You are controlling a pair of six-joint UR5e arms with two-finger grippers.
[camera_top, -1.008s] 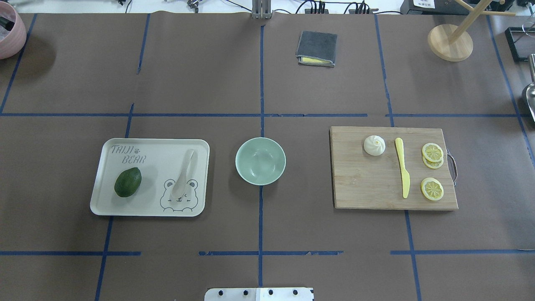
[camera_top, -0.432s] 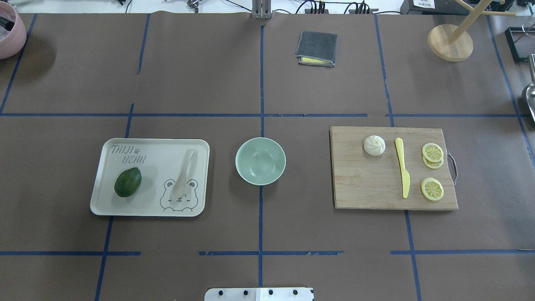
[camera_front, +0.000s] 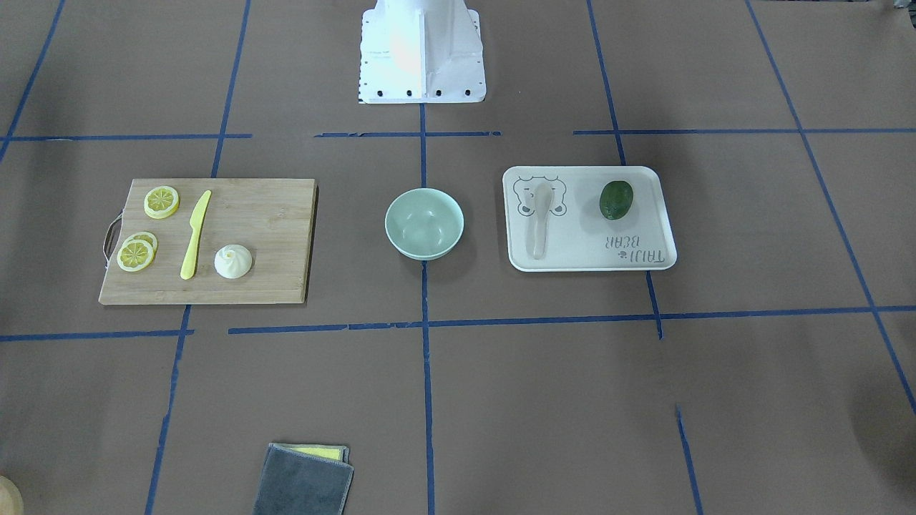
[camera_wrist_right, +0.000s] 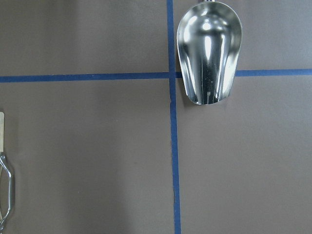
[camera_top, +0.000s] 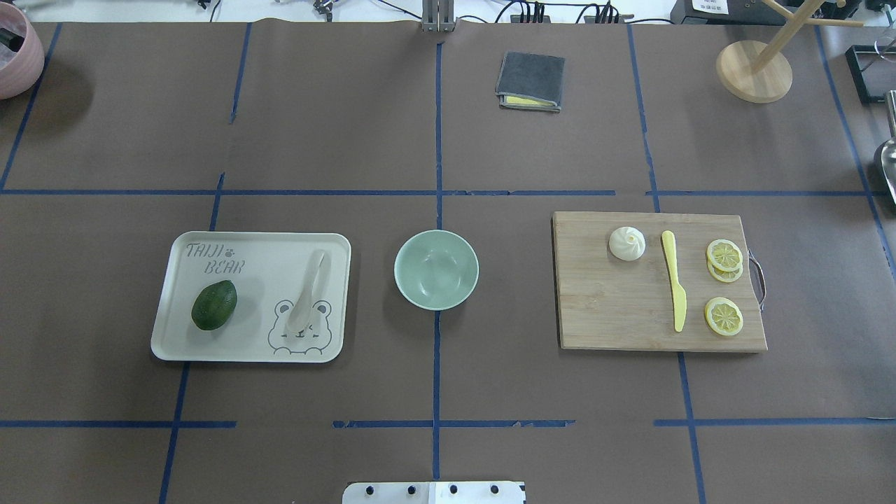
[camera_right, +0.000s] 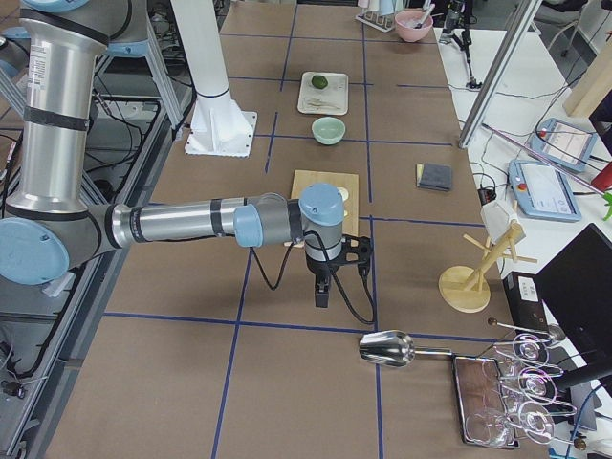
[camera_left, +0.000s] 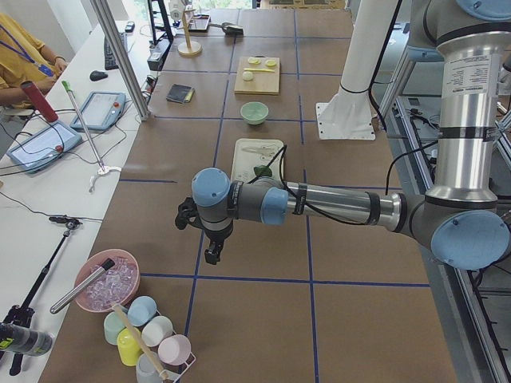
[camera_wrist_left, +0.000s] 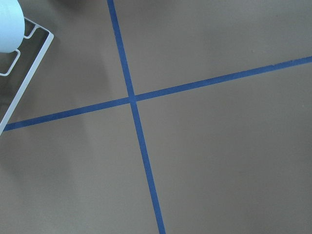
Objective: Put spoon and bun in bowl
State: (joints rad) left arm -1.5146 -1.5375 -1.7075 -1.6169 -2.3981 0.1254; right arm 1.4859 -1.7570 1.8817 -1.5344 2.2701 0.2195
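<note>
cream short spoon (camera_top: 308, 294) on the bear tray (camera_top: 259, 280) at left, white pleated bun (camera_top: 627, 243) on the board (camera_top: 602, 308) at right, mint bowl (camera_top: 420, 280) at centre. unchanged from earlier. left gripper (camera_left: 211, 254), right gripper (camera_right: 323, 293): jaws open, empty.

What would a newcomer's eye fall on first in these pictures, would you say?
Probably the empty mint-green bowl, dead centre. On the robot's left, a cream tray holds the spoon and a dark avocado; on its right, a wooden cutting board carries the bun, a yellow knife and lemon slices.
</note>
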